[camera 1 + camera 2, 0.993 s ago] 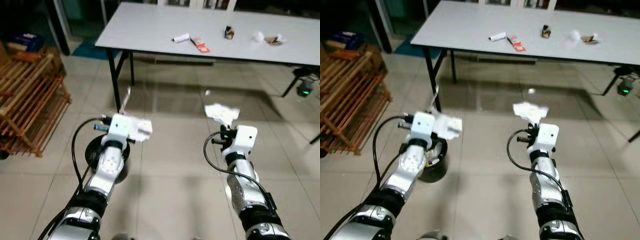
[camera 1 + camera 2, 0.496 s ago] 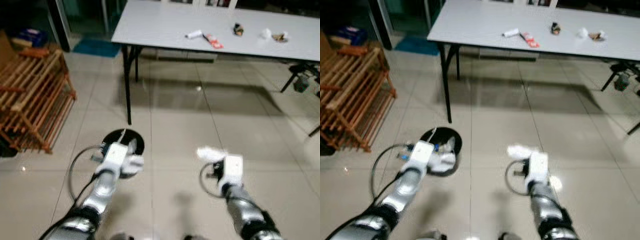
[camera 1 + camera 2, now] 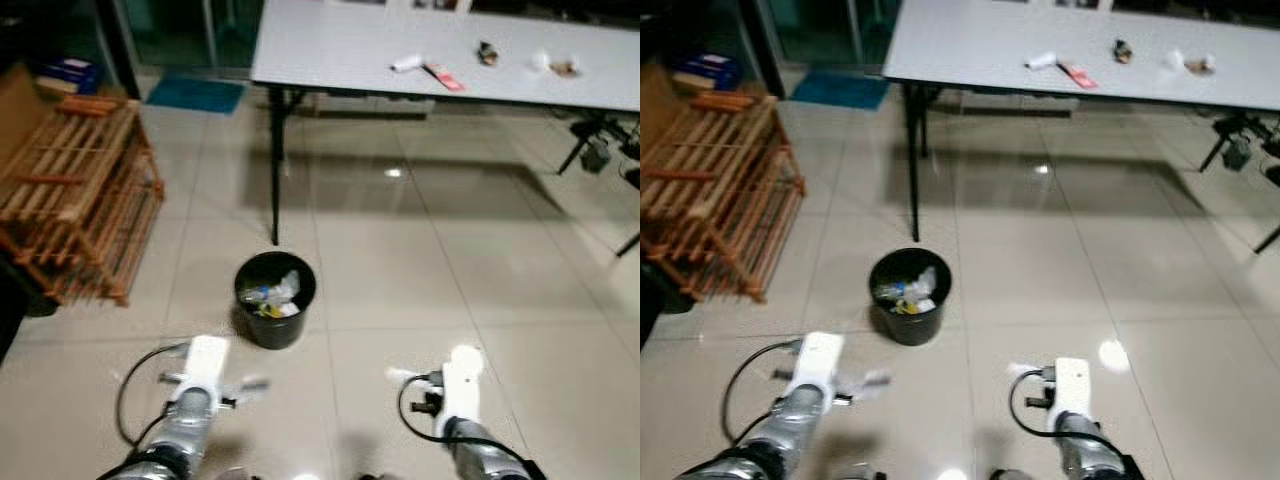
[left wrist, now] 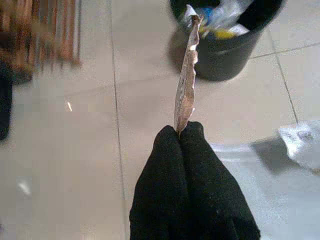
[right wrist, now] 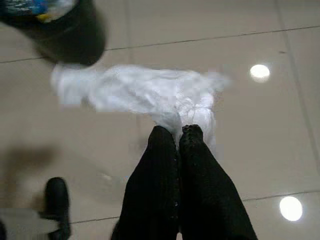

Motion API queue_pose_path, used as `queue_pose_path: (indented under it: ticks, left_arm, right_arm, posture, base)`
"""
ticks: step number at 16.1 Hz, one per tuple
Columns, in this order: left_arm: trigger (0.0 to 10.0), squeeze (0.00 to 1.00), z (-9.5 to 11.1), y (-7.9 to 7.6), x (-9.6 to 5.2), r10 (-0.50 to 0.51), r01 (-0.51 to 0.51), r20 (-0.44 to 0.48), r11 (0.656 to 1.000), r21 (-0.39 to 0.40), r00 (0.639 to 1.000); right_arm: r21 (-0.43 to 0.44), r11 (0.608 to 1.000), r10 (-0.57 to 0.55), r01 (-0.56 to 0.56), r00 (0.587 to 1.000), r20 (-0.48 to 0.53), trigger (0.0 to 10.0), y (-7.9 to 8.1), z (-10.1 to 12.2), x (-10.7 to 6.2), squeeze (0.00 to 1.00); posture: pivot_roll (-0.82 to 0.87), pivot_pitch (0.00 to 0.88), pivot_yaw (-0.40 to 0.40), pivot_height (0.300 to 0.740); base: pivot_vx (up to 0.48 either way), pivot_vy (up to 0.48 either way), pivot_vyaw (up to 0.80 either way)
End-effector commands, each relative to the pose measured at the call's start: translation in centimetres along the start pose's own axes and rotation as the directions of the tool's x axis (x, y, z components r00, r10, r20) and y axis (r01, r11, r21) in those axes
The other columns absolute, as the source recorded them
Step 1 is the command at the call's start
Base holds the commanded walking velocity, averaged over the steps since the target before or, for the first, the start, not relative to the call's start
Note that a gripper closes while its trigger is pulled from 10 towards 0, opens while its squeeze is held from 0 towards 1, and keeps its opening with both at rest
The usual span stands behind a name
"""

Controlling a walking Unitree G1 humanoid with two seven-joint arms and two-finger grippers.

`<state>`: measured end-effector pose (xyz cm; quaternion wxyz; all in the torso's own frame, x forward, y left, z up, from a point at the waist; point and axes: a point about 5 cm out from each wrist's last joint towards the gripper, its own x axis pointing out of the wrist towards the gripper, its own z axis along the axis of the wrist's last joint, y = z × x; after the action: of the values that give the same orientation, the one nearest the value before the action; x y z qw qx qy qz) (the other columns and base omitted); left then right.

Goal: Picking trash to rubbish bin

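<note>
Beige tiled floor (image 3: 400,260), glossy, light spots reflecting. Black rubbish bin (image 3: 275,298) stands on it, already part full of wrappers and plastic. Grey folding table (image 3: 350,50) is beyond the bin, far side from the robot, with several bits of litter (image 3: 430,70) on top. Wooden slat rack (image 3: 80,190) is off to the robot's left of the bin.

Left gripper (image 4: 185,131) low, on the robot's side of the bin and slightly left of it, not over the opening. Fingers pinched tight on a thin flat brown scrap (image 4: 187,80), seen edge-on. Scrap's long axis runs straight out from the fingertips, its far tip pointing at the bin rim.

Right gripper (image 5: 177,131) also low, but well above the floor, on the robot's side of the bin and well off to its right. Fingers closed on a crumpled white plastic wrapper (image 5: 145,95). Wrapper is bunched at the fingertips and its long axis spreads sideways across them, one end reaching toward the bin, blurred.

Head views show both arms at the lower edge, blurred.
</note>
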<state>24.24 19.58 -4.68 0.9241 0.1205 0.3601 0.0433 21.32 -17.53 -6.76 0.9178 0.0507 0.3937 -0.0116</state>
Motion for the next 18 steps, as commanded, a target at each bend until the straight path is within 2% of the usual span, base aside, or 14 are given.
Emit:
queue_pose_path:
  ticks: [1,2,6,7,18]
  left_arm:
    - [10.0,0.00,-0.61,-1.66,-0.25,-0.078,0.078,-0.028,0.997,-0.009,0.997]
    - [10.0,0.00,-0.60,-1.61,-0.24,-0.077,0.078,-0.026,0.997,0.002,0.997]
    - [10.0,0.00,-0.35,-1.59,-0.20,-0.067,0.065,-0.019,0.996,-0.063,0.998]
    - [10.0,0.00,-0.30,-1.53,-0.20,-0.058,0.058,-0.011,0.997,-0.047,0.998]
    - [10.0,0.00,-0.17,-1.70,-0.20,-0.057,0.057,-0.006,0.998,-0.031,0.998]
  right_arm:
    - [0.010,1.000,-0.023,0.023,0.999,-0.025,10.0,-0.83,-0.32,-0.14,0.00]
    - [0.011,1.000,-0.022,0.023,0.999,-0.025,10.0,-0.82,-0.34,-0.14,0.00]
    - [0.002,1.000,-0.004,0.004,1.000,-0.026,10.0,-0.41,-0.30,-0.07,0.00]
    - [0.003,1.000,-0.003,0.003,1.000,-0.027,10.0,-0.43,-0.31,-0.08,0.00]
    - [0.000,1.000,0.011,-0.011,1.000,-0.027,10.0,-0.13,-0.32,-0.05,0.00]
  posture:
    - [0.00,0.067,-0.051,0.740]
    - [0.00,0.068,-0.050,0.740]
    - [-0.01,0.067,-0.050,0.740]
    - [0.00,0.068,-0.051,0.740]
    - [-0.01,0.069,-0.048,0.740]
  base:
    - [0.000,0.000,0.00]
    - [0.000,0.000,0.00]
    - [0.000,0.000,0.00]
    - [0.000,0.000,0.00]
    - [0.432,0.000,0.00]
